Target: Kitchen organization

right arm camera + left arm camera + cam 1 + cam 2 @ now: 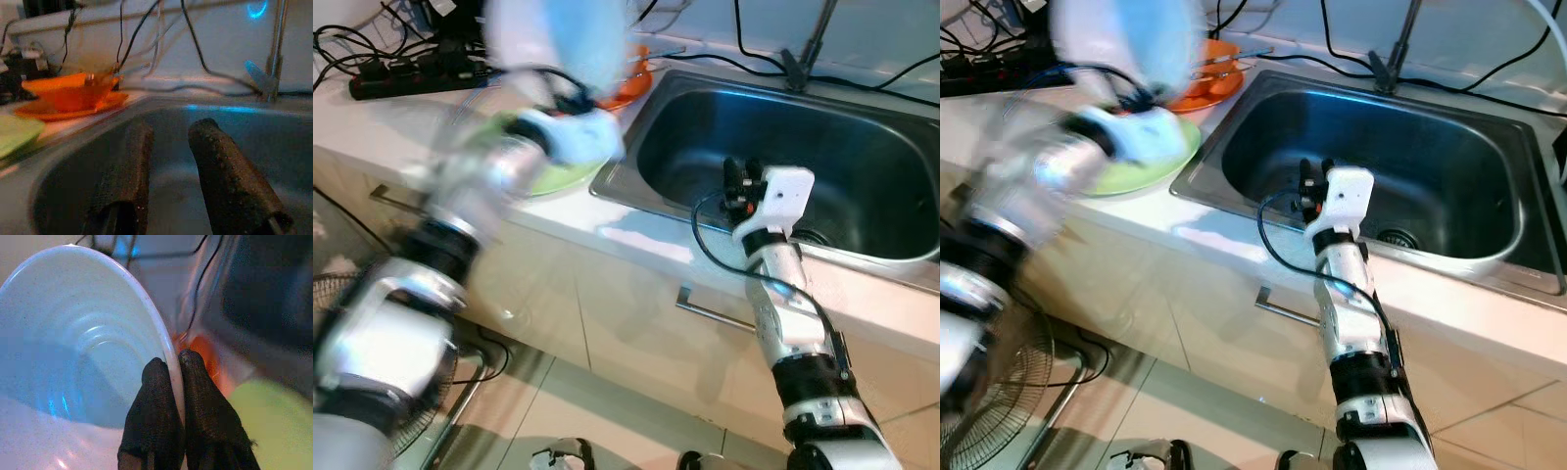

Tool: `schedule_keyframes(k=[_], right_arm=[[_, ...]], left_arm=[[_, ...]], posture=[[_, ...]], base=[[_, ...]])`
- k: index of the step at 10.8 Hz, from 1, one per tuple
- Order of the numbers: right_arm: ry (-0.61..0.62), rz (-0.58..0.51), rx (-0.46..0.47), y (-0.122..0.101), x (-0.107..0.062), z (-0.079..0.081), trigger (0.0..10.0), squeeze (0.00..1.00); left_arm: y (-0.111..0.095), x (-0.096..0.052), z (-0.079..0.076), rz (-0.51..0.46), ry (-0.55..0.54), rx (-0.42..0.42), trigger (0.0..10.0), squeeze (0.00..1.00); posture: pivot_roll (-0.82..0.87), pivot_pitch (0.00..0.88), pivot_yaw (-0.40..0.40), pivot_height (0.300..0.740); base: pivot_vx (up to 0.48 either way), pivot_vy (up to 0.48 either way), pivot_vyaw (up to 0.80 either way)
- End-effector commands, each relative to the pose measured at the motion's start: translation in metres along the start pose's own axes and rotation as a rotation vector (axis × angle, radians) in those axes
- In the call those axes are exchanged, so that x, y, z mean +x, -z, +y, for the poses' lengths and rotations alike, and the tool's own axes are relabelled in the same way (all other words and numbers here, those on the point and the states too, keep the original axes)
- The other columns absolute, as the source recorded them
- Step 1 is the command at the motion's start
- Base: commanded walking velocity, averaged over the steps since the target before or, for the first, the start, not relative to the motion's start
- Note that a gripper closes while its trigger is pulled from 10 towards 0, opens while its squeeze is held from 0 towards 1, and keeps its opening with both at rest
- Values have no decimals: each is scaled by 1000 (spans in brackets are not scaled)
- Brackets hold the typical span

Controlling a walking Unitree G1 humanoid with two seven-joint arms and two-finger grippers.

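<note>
- We see a pale blue-white bowl (73, 357) held up above the counter, just left of the sink (862, 255), blurred in the head views.
- Left gripper (175, 363) pinches the bowl's rim: one black finger inside the bowl, the other outside, pressed tight w/ the rim between them.
- Left arm (440, 245) reaches up from lower left, blurred; its wrist sits over a green plate (1136, 174).
- Green plate lies flat on the counter (636, 235), just beside the sink's left edge.
- Behind the green plate, near the sink's back-left corner, we see orange dishes (68, 98): a bowl-like piece on an orange plate, w/ what looks like utensils across the top; too blurred for us to tell more.
- Sink is a steel basin set in the white counter, drain (1396, 237) near its front wall.
- Right gripper (168, 166) hovers above the sink, near the front rim; fingers spread apart, nothing between them.
- Right arm (1351, 333) rises from bottom of the head views to the sink's front edge, white wrist housing on top.
- Faucet stem (276, 49) stands at the sink's back rim; black cables (744, 49) trail along the counter behind the sink.
- Power strip (411, 78) sits on the counter, well left of the sink, w/ plugs in it.
- Below the sink: cabinet fronts w/ a bar handle (715, 313); a fan's wire guard (999, 392) on the floor, well left of the sink.
</note>
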State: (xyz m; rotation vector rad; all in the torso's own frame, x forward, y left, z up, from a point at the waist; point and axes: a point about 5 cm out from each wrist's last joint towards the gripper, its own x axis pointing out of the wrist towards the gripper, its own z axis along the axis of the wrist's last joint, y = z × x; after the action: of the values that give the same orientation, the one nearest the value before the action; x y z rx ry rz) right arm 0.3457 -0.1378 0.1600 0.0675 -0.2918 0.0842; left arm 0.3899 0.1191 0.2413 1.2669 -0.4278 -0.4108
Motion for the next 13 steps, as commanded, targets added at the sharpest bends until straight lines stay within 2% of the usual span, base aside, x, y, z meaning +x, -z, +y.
schedule_keyframes(k=[1,3,5,6,8,9,13], right_arm=[[34,-10,5,-5,3,-10,10000,973],[47,-54,5,-25,15,-21,10000,1000],[11,-127,50,-50,25,-23,10000,1000],[-74,-165,82,-68,29,-14,10000,1000],[-143,-182,90,-78,31,-6,10000,1000],[-212,-160,91,-79,30,0,10000,0],[-310,-114,80,-78,29,11,10000,0]], left_arm=[[-8,1,-1,-37,-1,7,10000,0],[-24,2,-19,-77,41,-27,10000,0],[-35,4,-27,-101,55,-56,10000,0],[-42,6,-33,-115,64,-72,10000,0],[-48,7,-38,-128,83,-77,10000,0],[-52,7,-45,-137,106,-85,10000,0],[-51,4,-52,-136,155,-53,10000,0]], posture=[[63,44,36,740],[57,48,36,740],[54,49,36,740],[51,52,36,740],[46,56,39,740],[48,58,39,740],[50,64,37,740]], base=[[0,0,0],[0,0,0],[0,0,0],[0,0,0],[0,0,0],[0,0,0],[0,0,0]])
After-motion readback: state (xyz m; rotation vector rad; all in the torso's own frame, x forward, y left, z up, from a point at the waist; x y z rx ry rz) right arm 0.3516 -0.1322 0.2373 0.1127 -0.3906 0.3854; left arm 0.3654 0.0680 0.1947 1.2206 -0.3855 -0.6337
